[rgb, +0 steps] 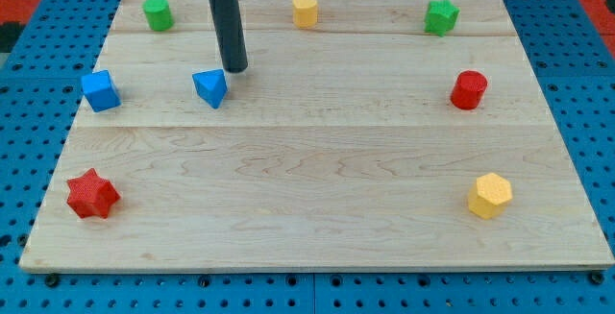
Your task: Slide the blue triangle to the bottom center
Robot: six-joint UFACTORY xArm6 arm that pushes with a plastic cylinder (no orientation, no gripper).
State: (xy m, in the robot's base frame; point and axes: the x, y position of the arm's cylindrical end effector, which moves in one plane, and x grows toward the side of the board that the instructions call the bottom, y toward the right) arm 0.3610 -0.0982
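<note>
So my tip (235,67) is sitting on the worktop (317,189) in the upper left area, and there are no fingers on this rig to be apart or together, it's just a plain dark rod coming down from the view's top. The blue triangle (210,87) is lying just beside the tip, a bit toward the view's bottom and left of it; can't really tell if they're touching or only very close.

Moving outward, a blue cube (100,90) is sitting further to the view's left at about the same height as the triangle, well apart from it. Along the top edge a green cylinder-ish block (158,12) is resting at the left, a yellow block (305,10) near the middle, and a green star-like block (441,16) at the right. A red cylinder (469,89) is sitting on the right side, a yellow hexagon-looking block (491,195) is lying lower right, and a red star (91,194) is sitting lower left. The wooden board is lying on a blue pegboard (29,84).
</note>
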